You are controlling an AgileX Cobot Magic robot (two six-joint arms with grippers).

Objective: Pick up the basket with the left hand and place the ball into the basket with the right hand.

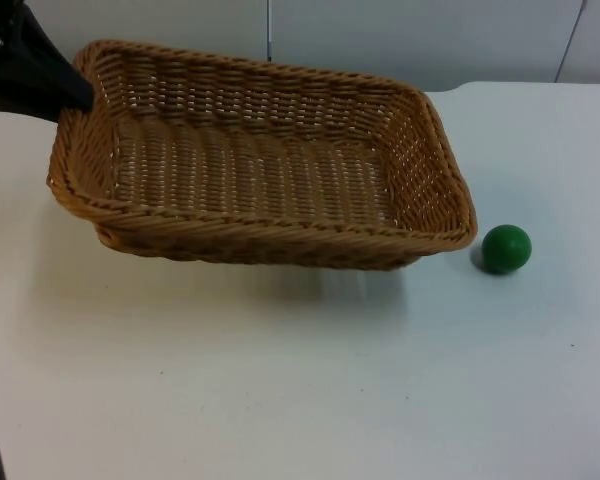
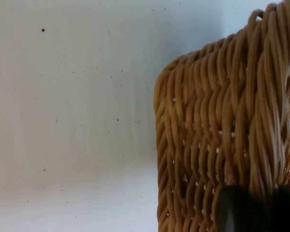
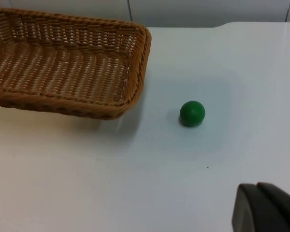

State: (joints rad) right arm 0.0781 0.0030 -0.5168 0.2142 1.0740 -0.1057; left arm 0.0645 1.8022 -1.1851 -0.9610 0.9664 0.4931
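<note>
A woven tan basket [image 1: 270, 235] hangs tilted a little above the white table and casts a shadow beneath it. My left gripper [image 1: 78, 88] is shut on the rim at its far left corner. In the left wrist view the wicker wall [image 2: 217, 135] stands close up, with the left gripper [image 2: 261, 209] clamped on it. A green ball [image 1: 506, 248] rests on the table just right of the basket's near right corner, apart from it. The right wrist view has the ball [image 3: 192, 113] ahead of my right gripper [image 3: 267, 209], which waits well short of it, and the basket [image 3: 63, 104] beside it.
The white table [image 1: 300, 390] runs out wide in front of the basket and around the ball. A grey partition wall [image 1: 430, 35] closes off the far edge of the table behind the basket.
</note>
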